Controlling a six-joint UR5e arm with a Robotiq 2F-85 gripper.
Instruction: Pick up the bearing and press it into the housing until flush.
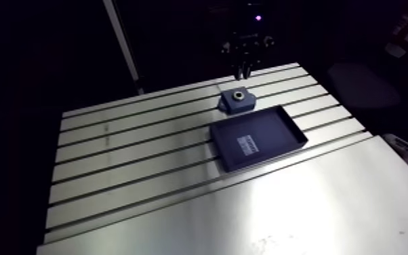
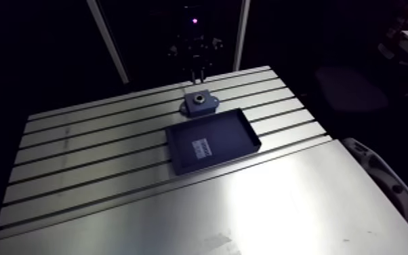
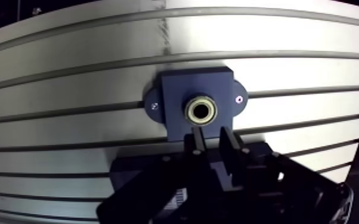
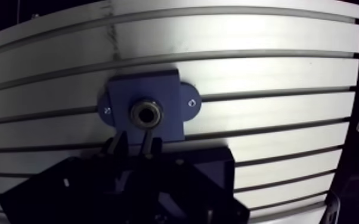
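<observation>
In the arm view the slotted tabletop carries two dark blue things right of its middle. The housing sits flat toward the far edge, and just near and right of it lies a shallow tray with a pale label on its floor. The two are close but apart. The gripper hangs over the housing's far side. It is too small and dark there to read its fingers, and the housing's bore shows only as a dim ring.

The wrist view supplies what the arm view lacks. The housing is a square block with a rounded ear on its left and right sides, and a small screw shows in the left ear. The bearing, a brass-coloured ring with a dark centre, sits in the housing's bore. Whether it lies flush I cannot tell. The fingers stand a little apart with nothing between them. Their tips are just beside the housing's edge and clear of the bearing.
</observation>
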